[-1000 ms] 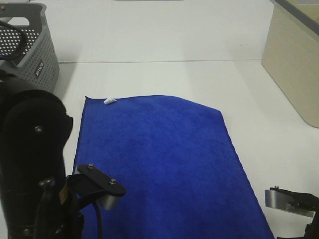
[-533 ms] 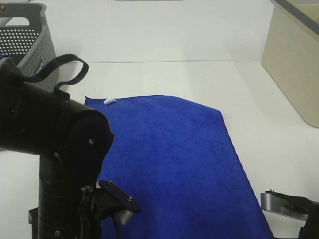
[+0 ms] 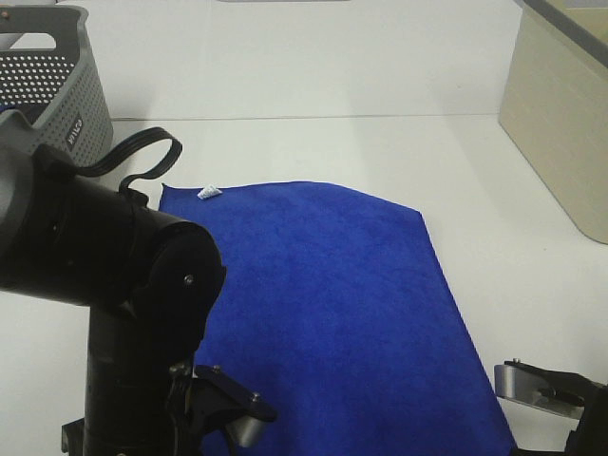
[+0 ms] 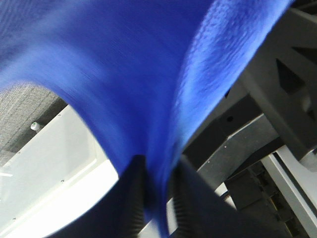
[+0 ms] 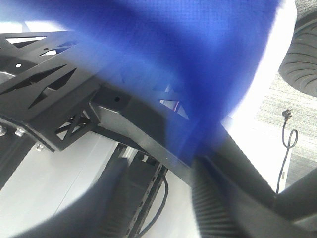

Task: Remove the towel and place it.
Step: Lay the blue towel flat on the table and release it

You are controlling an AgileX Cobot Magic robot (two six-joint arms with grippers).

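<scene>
towel [image 3: 323,285] flat on the surface [image 3: 313,142], left hand [image 4: 157,171] looks like it's pinching its edge, right hand [image 5: 158,183] spread apart

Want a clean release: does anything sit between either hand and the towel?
Nothing visible does. The towel runs straight between the fingers of the left hand, and hangs right beside the right hand, whose jaws stand apart. On the table it lies flat with nothing visible on it; the grey basket and beige box sit clear of it.

left claw [image 4: 158,168] nipping towel [image 4: 124,74] | right claw [image 5: 163,171] jaws apart
</scene>
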